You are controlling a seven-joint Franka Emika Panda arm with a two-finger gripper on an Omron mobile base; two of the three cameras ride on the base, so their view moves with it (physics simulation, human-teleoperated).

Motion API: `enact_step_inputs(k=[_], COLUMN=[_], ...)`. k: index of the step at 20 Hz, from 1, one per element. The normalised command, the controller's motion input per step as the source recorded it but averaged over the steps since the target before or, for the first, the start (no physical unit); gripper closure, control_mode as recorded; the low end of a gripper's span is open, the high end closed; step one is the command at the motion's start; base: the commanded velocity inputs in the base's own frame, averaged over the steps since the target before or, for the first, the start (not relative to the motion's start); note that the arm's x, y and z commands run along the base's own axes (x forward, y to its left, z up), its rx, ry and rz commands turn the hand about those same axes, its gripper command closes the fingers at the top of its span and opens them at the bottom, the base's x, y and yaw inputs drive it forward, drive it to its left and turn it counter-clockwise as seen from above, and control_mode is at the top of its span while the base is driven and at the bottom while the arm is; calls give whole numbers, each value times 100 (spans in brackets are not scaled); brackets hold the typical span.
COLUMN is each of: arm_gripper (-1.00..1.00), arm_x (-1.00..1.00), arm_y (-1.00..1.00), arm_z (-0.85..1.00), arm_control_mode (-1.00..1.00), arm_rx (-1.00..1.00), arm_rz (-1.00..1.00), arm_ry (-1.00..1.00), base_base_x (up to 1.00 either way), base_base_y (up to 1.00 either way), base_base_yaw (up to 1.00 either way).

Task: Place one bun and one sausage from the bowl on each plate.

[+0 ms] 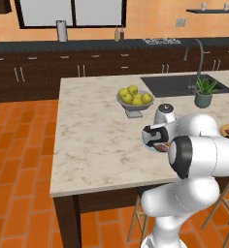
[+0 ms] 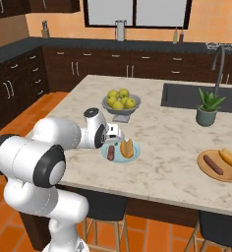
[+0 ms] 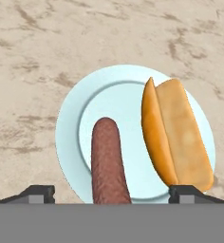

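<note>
Hovering over the pale blue round plate (image 3: 73, 128), the gripper (image 3: 111, 192) stands wide open, gripping nothing; brown sausage (image 3: 109, 163) and split orange bun (image 3: 178, 137) lie there side by side.

- The counter top (image 3: 47, 42) looks like pale stone with brown veins, smooth and matt.
- The small plate (image 3: 73, 123) is pale blue and smooth, like glazed china.
- The sausage (image 3: 109, 161) is dark red-brown with a dull, slightly speckled skin.
- The bun (image 3: 178, 137) is golden, soft-looking and matt.
- The wooden bowl (image 2: 206, 170) is tan and smooth.
- The floor (image 1: 19, 193) is orange tile.
</note>
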Motion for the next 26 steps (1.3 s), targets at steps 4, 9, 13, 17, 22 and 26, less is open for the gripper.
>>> enact_step_inputs(k=[4, 9, 13, 17, 22, 26], arm_gripper=[-100, -100, -100, -100, -100, -100], arm_x=[0, -32, -79, -100, -79, -10], arm_y=[0, 8, 24, 52, 81, 72], arm_z=[4, 66, 100, 100, 99, 6], arm_control_mode=[-100, -100, -100, -100, -100, -100], arm_rx=[0, 0, 10, 14, 0, -18], arm_rz=[0, 0, 0, 0, -5, -3], arm_ry=[0, -2, -3, -17, -10, 10], base_base_x=[0, 0, 0, 0, 0, 0], base_base_y=[0, 0, 0, 0, 0, 0], base_base_yaw=[0, 0, 0, 0, 0, 0])
